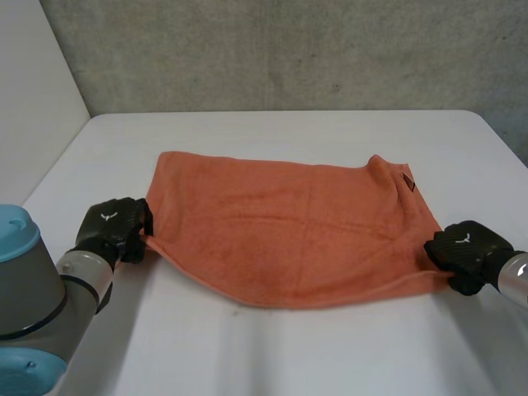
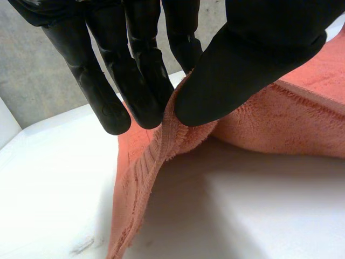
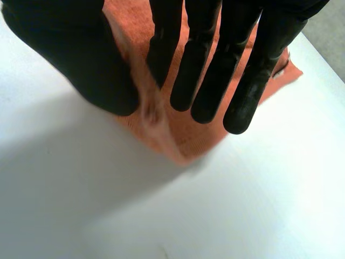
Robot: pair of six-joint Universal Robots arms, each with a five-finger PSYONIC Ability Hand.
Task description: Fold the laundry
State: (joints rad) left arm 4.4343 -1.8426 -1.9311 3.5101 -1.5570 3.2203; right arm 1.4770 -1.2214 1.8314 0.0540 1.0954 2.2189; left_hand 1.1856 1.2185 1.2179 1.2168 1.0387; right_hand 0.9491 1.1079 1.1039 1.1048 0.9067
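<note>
An orange towel (image 1: 289,231) lies spread across the middle of the white table (image 1: 272,355), its near edge sagging toward me. My left hand (image 1: 115,227) is at the towel's near left corner. In the left wrist view, its thumb (image 2: 242,65) and fingers (image 2: 145,91) pinch the hem of the towel (image 2: 280,124), lifting that corner off the table. My right hand (image 1: 466,252) is at the near right corner. In the right wrist view the towel (image 3: 188,129) rises in a ridge between the thumb (image 3: 81,59) and the nearest finger, which pinch it.
A small dark label (image 1: 407,182) sits at the towel's far right corner, where the cloth is slightly bunched. A grey wall (image 1: 289,49) runs behind the table's far edge. Bare tabletop lies in front of the towel and beyond it.
</note>
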